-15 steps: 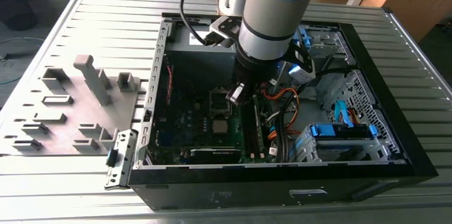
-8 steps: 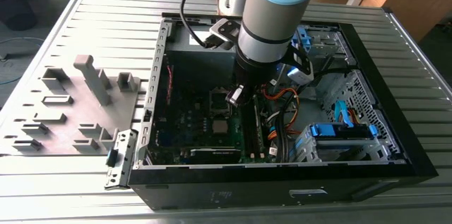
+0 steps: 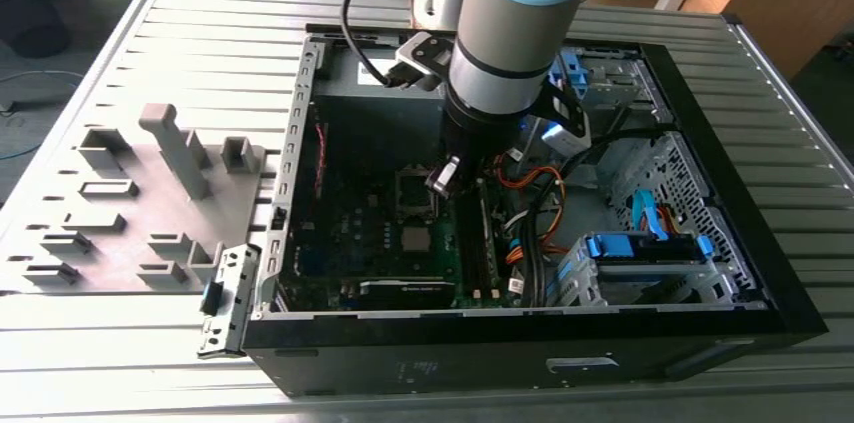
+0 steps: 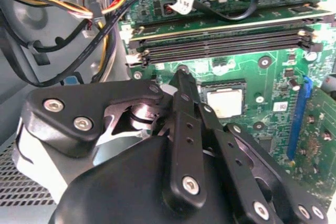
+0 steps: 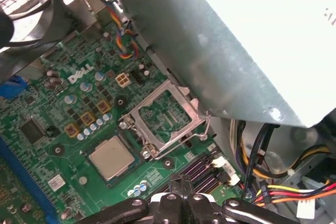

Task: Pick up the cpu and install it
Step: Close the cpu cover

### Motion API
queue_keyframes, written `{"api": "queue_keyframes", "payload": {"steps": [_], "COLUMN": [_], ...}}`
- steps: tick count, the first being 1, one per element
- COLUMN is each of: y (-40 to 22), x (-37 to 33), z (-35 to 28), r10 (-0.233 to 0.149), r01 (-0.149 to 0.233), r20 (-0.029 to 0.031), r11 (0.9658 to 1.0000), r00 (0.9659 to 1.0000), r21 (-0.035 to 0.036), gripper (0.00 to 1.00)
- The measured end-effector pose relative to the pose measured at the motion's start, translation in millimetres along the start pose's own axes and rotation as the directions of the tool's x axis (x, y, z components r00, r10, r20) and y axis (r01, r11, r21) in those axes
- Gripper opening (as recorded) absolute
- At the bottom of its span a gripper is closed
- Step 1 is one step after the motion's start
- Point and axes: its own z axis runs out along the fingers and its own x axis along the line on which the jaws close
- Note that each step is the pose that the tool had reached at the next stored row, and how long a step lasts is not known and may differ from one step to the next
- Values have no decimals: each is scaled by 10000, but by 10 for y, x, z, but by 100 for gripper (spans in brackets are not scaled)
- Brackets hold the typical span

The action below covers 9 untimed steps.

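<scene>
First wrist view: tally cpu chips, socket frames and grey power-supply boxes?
cpu: 1
open socket frame: 1
grey power-supply box: 1
Total: 3

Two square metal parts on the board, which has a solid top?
The cpu: flat silvery-grey plate, no opening. The frame beside it is only a rim, green board showing through.

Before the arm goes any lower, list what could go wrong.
The gripper hangs by the memory slots, off to one side of the cpu; lowering here could strike them. The cpu lies flat in a snug dark surround, so a grasp may slip. Loose cables nearby might snag the arm.
</scene>
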Motion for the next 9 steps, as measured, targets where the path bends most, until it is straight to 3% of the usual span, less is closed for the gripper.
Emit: {"api": "queue_keyframes", "payload": {"steps": [9], "y": [44], "x": [-56], "z": [84], "r10": [0], "r01": [0], "r20": [16], "r11": [10000], "r00": [10000], "r21": [-10], "gripper": [11]}}
